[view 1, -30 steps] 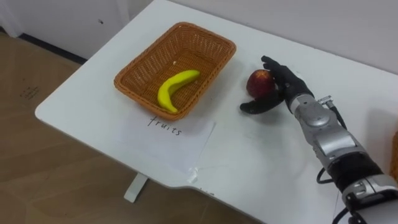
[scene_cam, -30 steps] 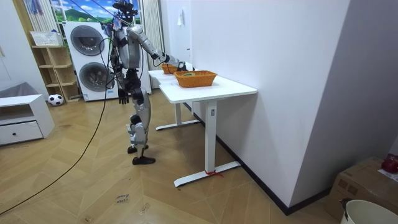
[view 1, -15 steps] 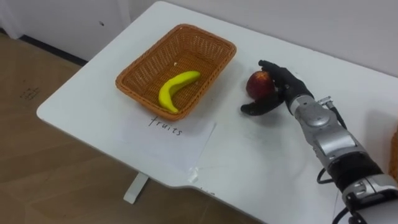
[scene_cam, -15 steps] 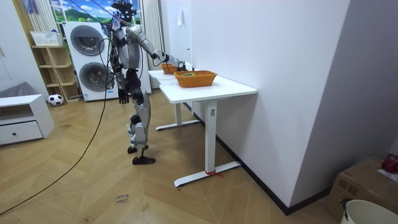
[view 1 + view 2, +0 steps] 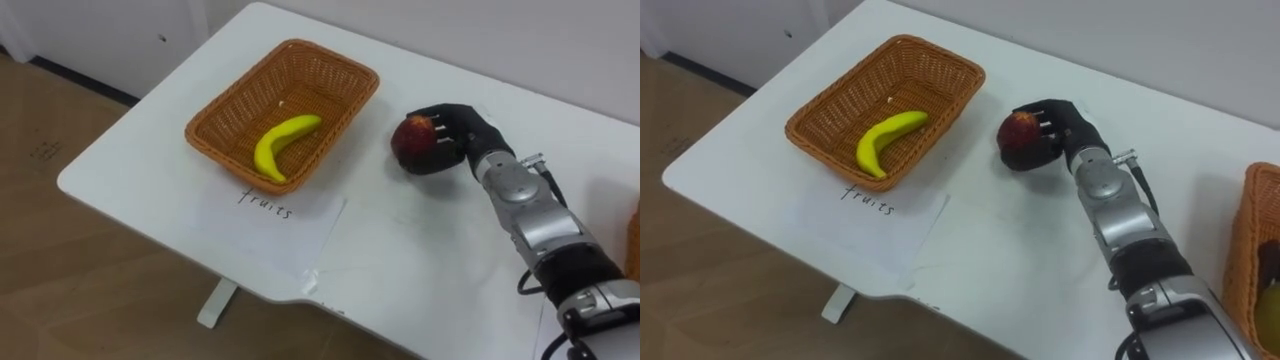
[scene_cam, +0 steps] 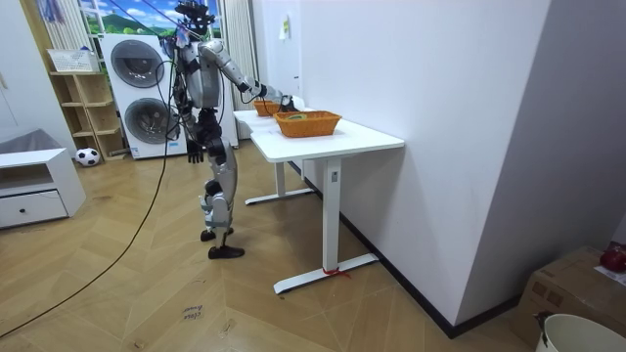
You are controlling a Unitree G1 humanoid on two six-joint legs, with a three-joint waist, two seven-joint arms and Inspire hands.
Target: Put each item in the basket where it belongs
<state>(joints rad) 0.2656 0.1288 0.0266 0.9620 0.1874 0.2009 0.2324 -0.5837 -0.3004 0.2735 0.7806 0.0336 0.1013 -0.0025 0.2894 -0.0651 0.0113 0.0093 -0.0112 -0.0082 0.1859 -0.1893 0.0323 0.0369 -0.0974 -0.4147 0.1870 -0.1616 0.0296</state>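
A red apple (image 5: 412,143) (image 5: 1018,139) rests on the white table (image 5: 400,260), right of the wicker fruit basket (image 5: 330,75) (image 5: 830,100). My right hand (image 5: 458,132) (image 5: 1062,126) is closing on the apple, its dark fingers curled over the top and its thumb below. A yellow banana (image 5: 280,143) (image 5: 883,140) lies inside the fruit basket. In the room view my left hand (image 6: 194,154) hangs at my side, and the right arm reaches over the table (image 6: 323,142) toward the baskets.
A sheet of paper with handwriting (image 5: 268,212) lies in front of the fruit basket near the table's front edge. A second wicker basket (image 5: 1248,250) stands at the far right with something yellow in it. The wood floor (image 5: 60,300) lies beyond the table's left edge.
My right hand is closing round the apple: the fingers were spread behind it, now they curl over it. The apple has shifted slightly to the left.
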